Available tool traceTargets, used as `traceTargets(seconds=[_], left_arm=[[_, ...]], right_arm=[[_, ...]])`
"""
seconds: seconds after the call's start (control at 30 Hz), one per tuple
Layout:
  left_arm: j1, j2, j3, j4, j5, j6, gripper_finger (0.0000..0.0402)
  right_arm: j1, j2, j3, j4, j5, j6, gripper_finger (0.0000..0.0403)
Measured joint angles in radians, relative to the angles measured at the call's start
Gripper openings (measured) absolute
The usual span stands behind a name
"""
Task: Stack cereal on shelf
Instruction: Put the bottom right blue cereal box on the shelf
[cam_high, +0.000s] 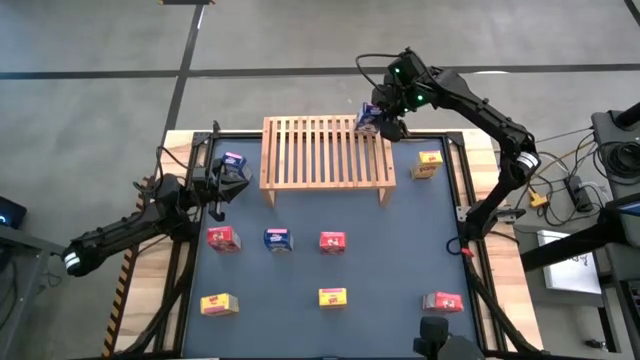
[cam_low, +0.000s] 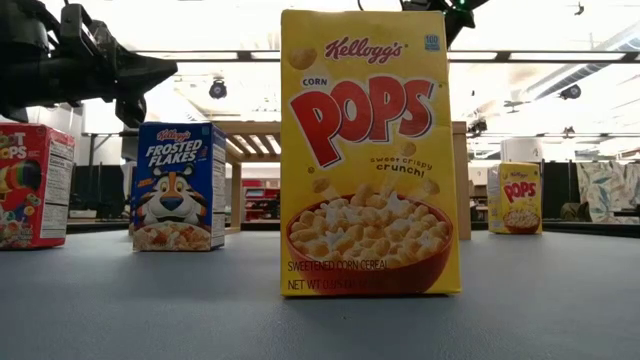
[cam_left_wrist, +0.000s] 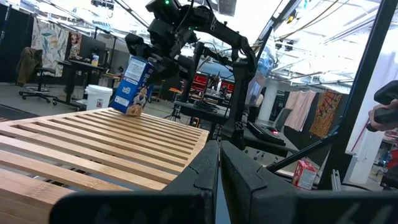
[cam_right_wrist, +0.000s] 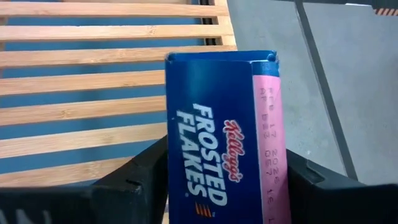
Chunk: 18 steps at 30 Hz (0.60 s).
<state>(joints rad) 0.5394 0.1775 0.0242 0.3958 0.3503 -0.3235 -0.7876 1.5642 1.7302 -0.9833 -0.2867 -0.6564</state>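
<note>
Boxes wait on the dark surface (cam_high: 300, 290) from above, while the right tool (cam_high: 378, 118) brings a blue cereal box (cam_high: 368, 117) to the shelf (cam_high: 325, 152) corner. From the left wrist, that box (cam_left_wrist: 134, 86) touches the slats, tilted. From the right wrist, both fingers (cam_right_wrist: 134, 177) are opening to let it go. The left tool (cam_high: 222, 183) waits pressed together beside the shelf.

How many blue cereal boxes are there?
3 blue boxes: one on the shelf in the right gripper, one beside the left gripper, one on the table before the shelf.
</note>
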Motion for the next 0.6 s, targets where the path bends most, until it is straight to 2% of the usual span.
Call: traceTargets(seconds=[0.3, 0.6], left_arm=[[0.0, 0.0, 0.0, 0.0, 0.0, 0.0, 0.0], [0.0, 0.0, 0.0, 0.0, 0.0, 0.0, 0.0]], right_arm=[[0.0, 0.001, -0.001, 0.003, 0.0, 0.009, 0.0262], [0.0, -0.014, -0.001, 0.01, 0.0, 0.009, 0.0262]])
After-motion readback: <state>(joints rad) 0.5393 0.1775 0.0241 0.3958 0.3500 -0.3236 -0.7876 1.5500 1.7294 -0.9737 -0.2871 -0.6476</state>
